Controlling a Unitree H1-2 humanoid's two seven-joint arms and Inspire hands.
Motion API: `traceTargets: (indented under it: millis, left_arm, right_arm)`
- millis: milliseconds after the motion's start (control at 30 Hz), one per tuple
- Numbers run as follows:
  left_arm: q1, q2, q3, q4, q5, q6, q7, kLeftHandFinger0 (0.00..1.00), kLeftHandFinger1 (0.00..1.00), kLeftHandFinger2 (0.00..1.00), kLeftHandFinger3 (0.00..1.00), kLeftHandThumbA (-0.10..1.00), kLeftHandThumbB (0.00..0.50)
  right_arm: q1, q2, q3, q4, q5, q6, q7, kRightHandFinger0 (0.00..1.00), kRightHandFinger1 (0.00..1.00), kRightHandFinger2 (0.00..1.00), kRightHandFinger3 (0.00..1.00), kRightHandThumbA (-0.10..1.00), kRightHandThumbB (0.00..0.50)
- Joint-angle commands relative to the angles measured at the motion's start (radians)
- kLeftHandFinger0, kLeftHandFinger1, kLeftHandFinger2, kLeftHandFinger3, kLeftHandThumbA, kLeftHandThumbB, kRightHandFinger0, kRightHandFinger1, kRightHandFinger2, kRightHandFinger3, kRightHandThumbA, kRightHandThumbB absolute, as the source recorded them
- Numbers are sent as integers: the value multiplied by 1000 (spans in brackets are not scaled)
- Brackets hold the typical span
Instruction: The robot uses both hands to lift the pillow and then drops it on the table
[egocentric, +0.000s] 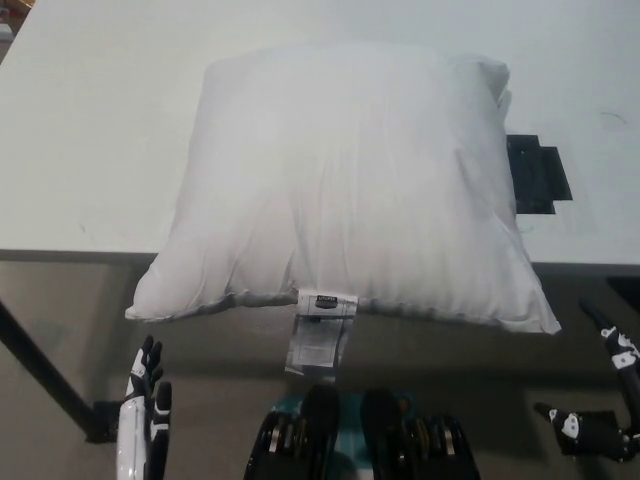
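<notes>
A large white pillow (350, 190) lies flat on the white table (90, 130), its near edge overhanging the table's front edge, with a label (320, 335) hanging down from it. My white left hand (143, 405) is low at the bottom left, below the table edge, fingers spread and pointing up, holding nothing. My black right hand (600, 400) is at the bottom right, also below the table, fingers apart and empty. Neither hand touches the pillow.
A black flat object (535, 175) lies on the table just right of the pillow, partly under its edge. The table's front edge (70, 255) runs across the picture, with brown floor below it. A dark table leg (40, 375) slants at the lower left.
</notes>
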Motion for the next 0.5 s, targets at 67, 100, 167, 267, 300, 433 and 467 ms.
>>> traceTargets:
  millis: [67, 100, 167, 267, 300, 433, 467]
  left_arm:
    - [6, 16, -22, -15, -12, -34, 64, 1000, 1000, 1000, 1000, 1000, 163]
    - [6, 16, -24, -15, -12, -34, 67, 1000, 1000, 1000, 1000, 1000, 162]
    - [10, 17, -31, -16, -4, -34, 78, 1000, 1000, 1000, 1000, 1000, 167]
    - [11, 20, -40, -19, -2, -34, 88, 1000, 1000, 1000, 1000, 1000, 153]
    - [11, 22, -47, -20, 2, -34, 97, 1000, 1000, 1000, 1000, 1000, 139]
    - [21, 29, -56, -22, -4, -34, 100, 1000, 1000, 1000, 1000, 1000, 133]
    - [21, 29, -56, -22, -4, -34, 100, 1000, 1000, 1000, 1000, 1000, 133]
  right_arm:
    - [1, -25, 6, -28, -4, -60, -36, 1000, 1000, 1000, 1000, 1000, 105]
    - [1, -26, 7, -28, -4, -60, -36, 1000, 1000, 1000, 1000, 1000, 104]
    - [-1, -28, 1, -28, -6, -60, -23, 1000, 1000, 1000, 1000, 1000, 115]
    - [1, -29, 0, -29, -5, -57, -22, 1000, 1000, 1000, 1000, 1000, 122]
    - [4, -28, -1, -34, -10, -49, -21, 1000, 1000, 1000, 1000, 1000, 126]
    - [18, -27, 1, -34, -16, -54, -23, 1000, 1000, 1000, 1000, 1000, 107]
    - [18, -27, 1, -34, -16, -54, -23, 1000, 1000, 1000, 1000, 1000, 107]
